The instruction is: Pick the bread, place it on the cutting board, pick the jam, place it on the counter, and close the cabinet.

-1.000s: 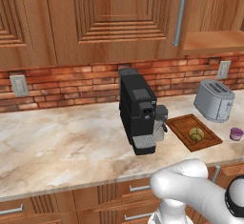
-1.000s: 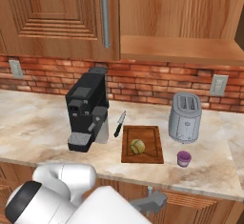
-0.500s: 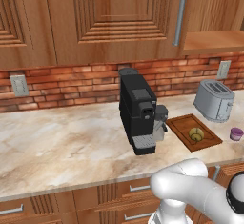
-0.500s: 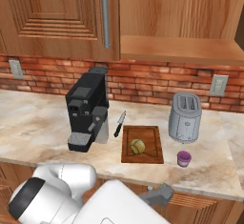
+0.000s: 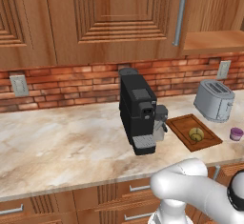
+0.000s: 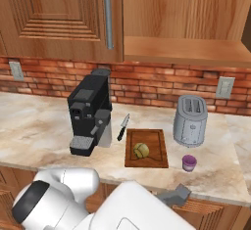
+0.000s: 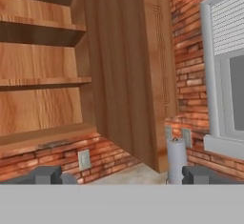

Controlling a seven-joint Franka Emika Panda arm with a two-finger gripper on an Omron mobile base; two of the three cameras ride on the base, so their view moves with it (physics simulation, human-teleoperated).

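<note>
Fingers [image 7: 48,174] spread wide, holding nothing, facing the open cabinet [image 7: 119,75].

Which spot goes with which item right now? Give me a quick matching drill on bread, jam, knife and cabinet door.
Things:
1. bread
2. jam
3. knife
4. cabinet door

Places or states:
A. on the counter, in front of the toaster
B. swung open
C. on the cutting board
D. on the counter between the coffee machine and the board

Pairs: 1-C, 2-A, 3-D, 4-B
</note>
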